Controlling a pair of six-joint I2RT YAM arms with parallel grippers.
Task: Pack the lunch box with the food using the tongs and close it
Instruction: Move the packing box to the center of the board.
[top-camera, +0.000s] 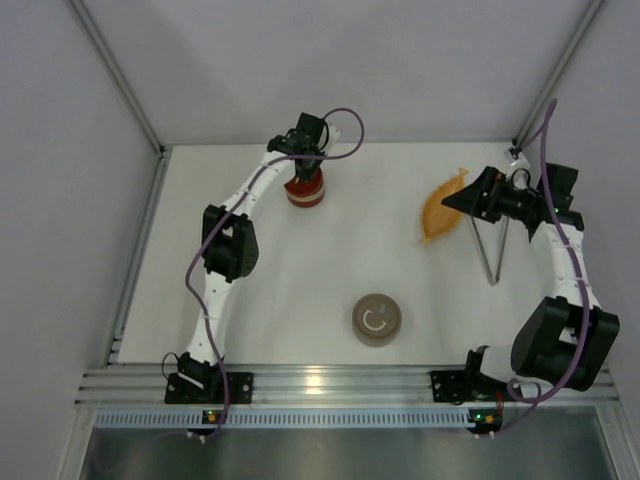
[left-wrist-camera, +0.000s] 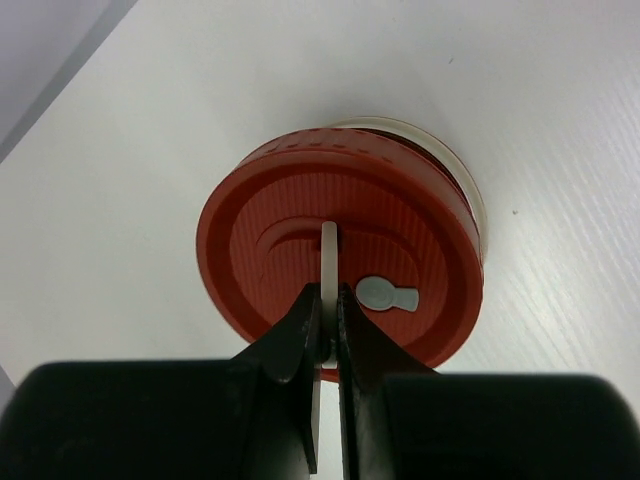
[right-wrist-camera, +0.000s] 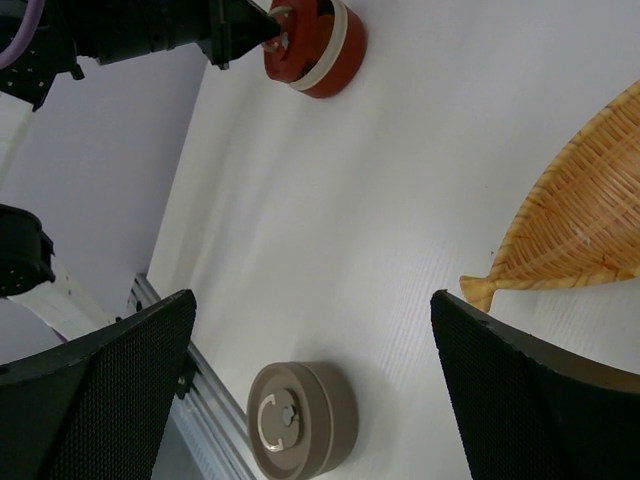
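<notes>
A red round lunch box (top-camera: 305, 189) stands at the back of the table. Its ribbed red lid (left-wrist-camera: 340, 245) sits askew over the white-rimmed base (left-wrist-camera: 470, 185). My left gripper (left-wrist-camera: 330, 300) is shut on the lid's thin white handle (left-wrist-camera: 329, 250); it shows from above too, as the left gripper (top-camera: 303, 166). The grey metal tongs (top-camera: 493, 278) lie on the table at the right. My right gripper (top-camera: 462, 200) hovers open and empty over the table, and in its wrist view the right gripper (right-wrist-camera: 312, 300) holds nothing. The food is out of view.
A flat orange woven fish-shaped dish (top-camera: 440, 215) lies beside the right gripper, its tail (right-wrist-camera: 480, 290) near the right finger. A taupe round tin (top-camera: 377, 319) with a closed lid stands near the front centre. White walls enclose the table; an aluminium rail (top-camera: 330, 385) runs along the near edge.
</notes>
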